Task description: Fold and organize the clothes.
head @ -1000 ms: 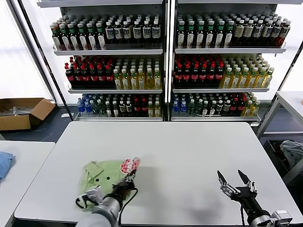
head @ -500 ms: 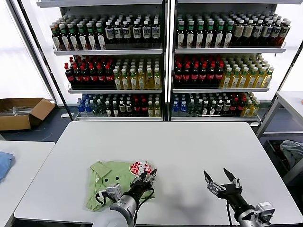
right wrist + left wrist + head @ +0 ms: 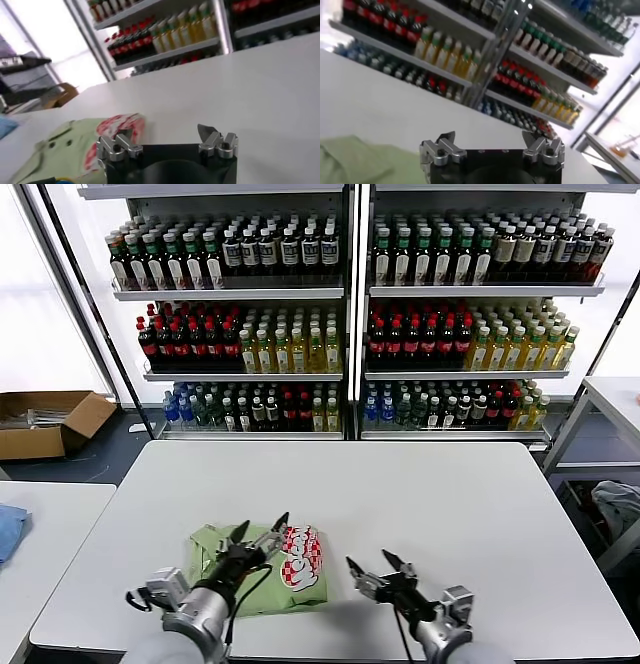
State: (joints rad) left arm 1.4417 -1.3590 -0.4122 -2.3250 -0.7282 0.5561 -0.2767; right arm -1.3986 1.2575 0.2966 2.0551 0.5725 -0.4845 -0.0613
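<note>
Right now the shirt (image 3: 262, 556) lies on the white bench (image 3: 420, 494), near the bench's front edge and toward its left side. It is light green, partly folded into a lumpy bundle, with its red-and-white checked picture (image 3: 301, 555) showing on the side of the shirt that faces the right gripper. The collar with small dark buttons sits on the shirt's far-left part.

The left gripper (image 3: 258, 534) hovers well above the shirt, and its fingers are spread apart with nothing between them. The right gripper (image 3: 376, 568) is beside the shirt, above the bare bench close to the checked picture, and its fingers are spread apart too and hold nothing.

I think the shirt is soft, thin and very light. It will bend and flop and will not keep its shape when lifted. It should not break, but it can slide on the smooth bench and bunch up if pushed.

A good place to take hold looks like a loose edge or a corner, pinching just the top layer. The edge by the checked picture is nearest the right gripper. A pinch in the thick middle could catch too many layers and pull the fold apart.
</note>
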